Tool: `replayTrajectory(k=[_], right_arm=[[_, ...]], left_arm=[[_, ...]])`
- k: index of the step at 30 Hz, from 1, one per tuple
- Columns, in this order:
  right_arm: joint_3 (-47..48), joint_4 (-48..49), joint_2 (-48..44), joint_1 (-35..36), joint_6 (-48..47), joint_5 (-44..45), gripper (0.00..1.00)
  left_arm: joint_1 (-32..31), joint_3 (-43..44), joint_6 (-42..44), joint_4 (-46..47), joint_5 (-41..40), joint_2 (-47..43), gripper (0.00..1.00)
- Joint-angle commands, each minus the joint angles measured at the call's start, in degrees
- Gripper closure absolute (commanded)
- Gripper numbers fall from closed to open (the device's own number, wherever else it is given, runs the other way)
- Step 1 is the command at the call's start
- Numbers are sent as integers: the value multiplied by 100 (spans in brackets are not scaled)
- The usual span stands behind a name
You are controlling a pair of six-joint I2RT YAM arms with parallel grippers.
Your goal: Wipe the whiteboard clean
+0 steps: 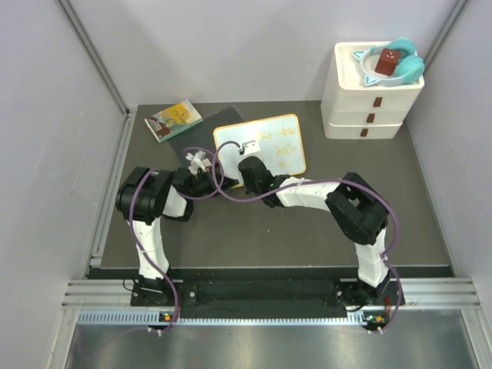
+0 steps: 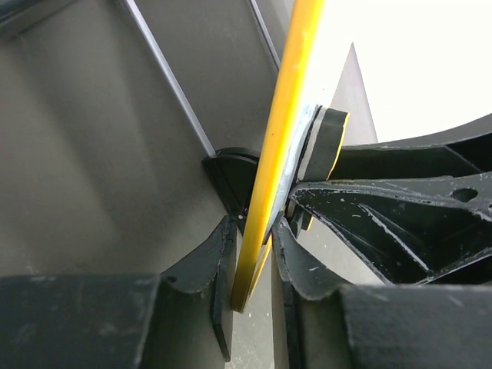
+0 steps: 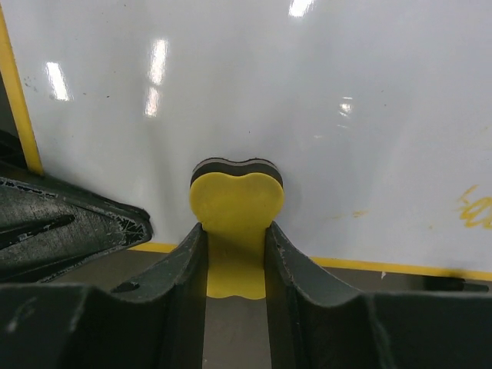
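Observation:
The whiteboard [image 1: 265, 146] stands tilted on the dark table and carries yellow-orange scribbles [image 1: 283, 142] on its right half. My left gripper [image 1: 206, 164] is shut on the board's left edge. In the left wrist view the yellow frame [image 2: 265, 200] runs between my left gripper's [image 2: 254, 231] jaws. My right gripper [image 1: 247, 147] is shut on a yellow eraser [image 3: 236, 207] with a dark felt layer. The eraser is pressed on the white surface [image 3: 307, 100] near the board's left part. A faint scribble [image 3: 475, 207] shows at the right. The eraser [image 2: 327, 142] also shows in the left wrist view.
A small colourful book [image 1: 173, 121] lies at the back left beside a dark grey mat [image 1: 194, 144] that lies partly under the board. White stacked drawers [image 1: 371, 104] stand at the back right with teal headphones [image 1: 407, 69] on top. Grey walls close in both sides.

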Motion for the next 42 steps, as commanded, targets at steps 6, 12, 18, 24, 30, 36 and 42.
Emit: replayTrajectory(k=[6, 12, 18, 24, 30, 36, 42], right_arm=[[105, -429, 107, -1217, 341, -264, 100], [263, -736, 107, -1745, 410, 333, 100], [9, -983, 72, -1903, 674, 625, 100], [-211, -966, 55, -1913, 772, -78, 100], [-457, -869, -60, -1659, 728, -607, 100], [-554, -904, -95, -1421, 772, -537, 100], [-89, -930, 151, -1403, 737, -449, 100]], left_arm=[[55, -90, 287, -993, -739, 177, 100], [64, -90, 279, -993, -748, 177, 100], [64, -108, 279, -976, -748, 177, 100], [64, -99, 279, -984, -748, 177, 100], [64, -108, 279, -967, -748, 177, 100], [64, -126, 279, -941, -739, 160, 100], [73, -134, 261, -914, -739, 160, 100]])
